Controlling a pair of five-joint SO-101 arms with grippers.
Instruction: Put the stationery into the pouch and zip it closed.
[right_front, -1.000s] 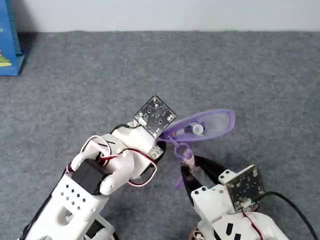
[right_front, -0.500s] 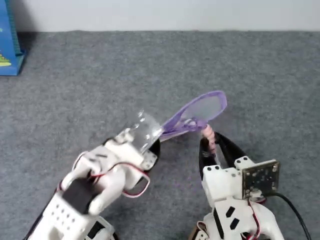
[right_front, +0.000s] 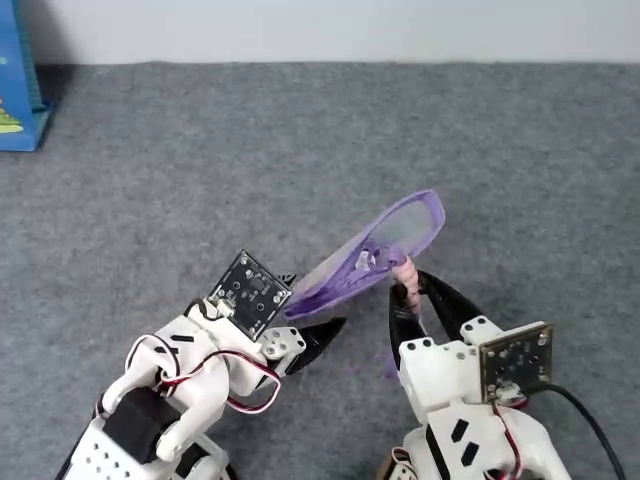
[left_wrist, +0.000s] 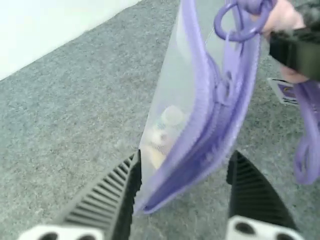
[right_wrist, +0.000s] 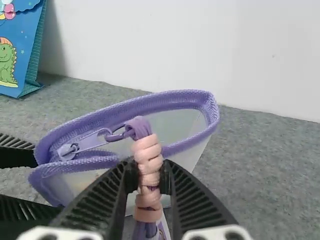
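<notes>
Over the grey mat (right_front: 200, 150) we see the purple see-through pouch (right_front: 385, 240) slanting between both arms. The left gripper (left_wrist: 185, 157) stands spread around the pouch's lower corner, while the right gripper (right_wrist: 147, 166) pinches its pink-wrapped strap (right_wrist: 146, 147). We make out small stationery (left_wrist: 162, 130) inside, near that corner.
</notes>
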